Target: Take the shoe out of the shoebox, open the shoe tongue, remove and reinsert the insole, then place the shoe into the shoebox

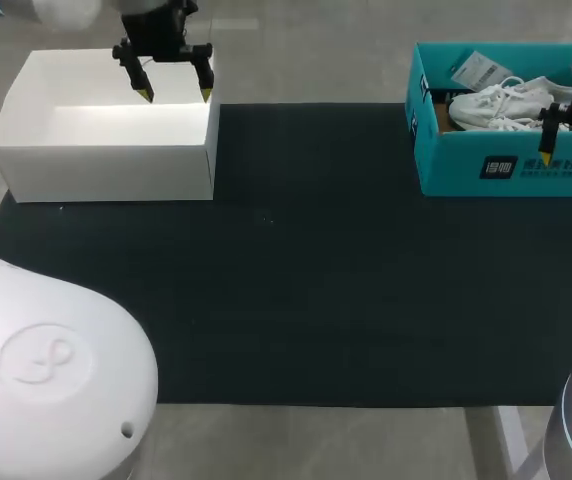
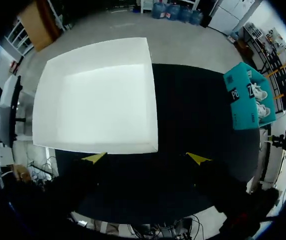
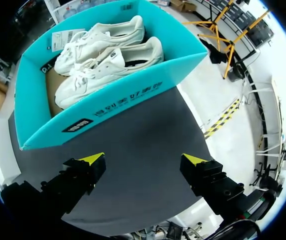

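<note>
Pair of white lace-up canvas sneakers (image 1: pixel 501 105) lying in teal cardboard shoebox (image 1: pixel 511 175), upper right of frame. Probably light, soft upper, stiffer sole; best pinched at heel collar. Right gripper (image 3: pixel 143 160) spread open, empty, before box front wall. Left gripper (image 1: pixel 174 95) open, empty, over white open cardboard box (image 1: pixel 106 170), upper left. Matte black mat (image 1: pixel 316 300) between boxes, likely grippy.

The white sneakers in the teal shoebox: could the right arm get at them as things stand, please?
Probably yes: the right gripper hangs open close to the lidless teal shoebox, and nothing covers the white sneakers.
</note>
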Motion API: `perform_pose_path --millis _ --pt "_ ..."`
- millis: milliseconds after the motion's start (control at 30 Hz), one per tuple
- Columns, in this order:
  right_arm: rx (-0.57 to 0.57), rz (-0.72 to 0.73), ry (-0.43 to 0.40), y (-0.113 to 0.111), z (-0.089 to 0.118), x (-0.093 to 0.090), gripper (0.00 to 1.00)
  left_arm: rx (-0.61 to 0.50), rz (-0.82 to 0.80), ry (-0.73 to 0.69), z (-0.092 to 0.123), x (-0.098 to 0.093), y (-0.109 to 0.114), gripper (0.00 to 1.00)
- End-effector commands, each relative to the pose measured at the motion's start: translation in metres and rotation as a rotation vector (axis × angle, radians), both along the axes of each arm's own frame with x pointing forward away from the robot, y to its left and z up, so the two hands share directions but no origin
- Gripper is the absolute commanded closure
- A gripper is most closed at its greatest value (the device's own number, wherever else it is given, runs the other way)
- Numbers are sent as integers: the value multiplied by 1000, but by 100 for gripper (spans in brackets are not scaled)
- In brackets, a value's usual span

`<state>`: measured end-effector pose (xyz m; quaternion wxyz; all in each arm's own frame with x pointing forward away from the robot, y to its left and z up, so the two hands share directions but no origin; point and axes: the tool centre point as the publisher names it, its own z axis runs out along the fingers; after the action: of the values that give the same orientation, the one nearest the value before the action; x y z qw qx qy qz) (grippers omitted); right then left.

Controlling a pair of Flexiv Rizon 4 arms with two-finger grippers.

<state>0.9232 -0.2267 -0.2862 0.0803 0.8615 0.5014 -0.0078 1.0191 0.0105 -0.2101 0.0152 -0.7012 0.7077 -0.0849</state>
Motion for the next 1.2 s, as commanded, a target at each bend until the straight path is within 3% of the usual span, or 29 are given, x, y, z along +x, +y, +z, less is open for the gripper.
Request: perform_pose_path --millis 33,300,533,733,867,1133,1200 --pt "8 -10 -9 3 -2 1 0 -271 332 310 2 6 -5 0" --pt "20 -3 -14 7 -5 -5 0 -288 191 250 1 2 -17 0" --pt "1 6 -15 7 -5 -8 0 -152 -15 153 8 -13 -17 0" --pt "-10 19 -22 7 -6 -6 0 -52 -99 102 9 -25 -7 0" --pt "-24 41 -16 7 -7 -6 0 28 -84 83 -2 -30 1 0" --pt "-36 60 -3 6 -9 -5 0 53 6 112 -22 -32 8 0" --pt "46 65 -1 8 -5 -2 0 78 21 129 -24 -32 7 0"
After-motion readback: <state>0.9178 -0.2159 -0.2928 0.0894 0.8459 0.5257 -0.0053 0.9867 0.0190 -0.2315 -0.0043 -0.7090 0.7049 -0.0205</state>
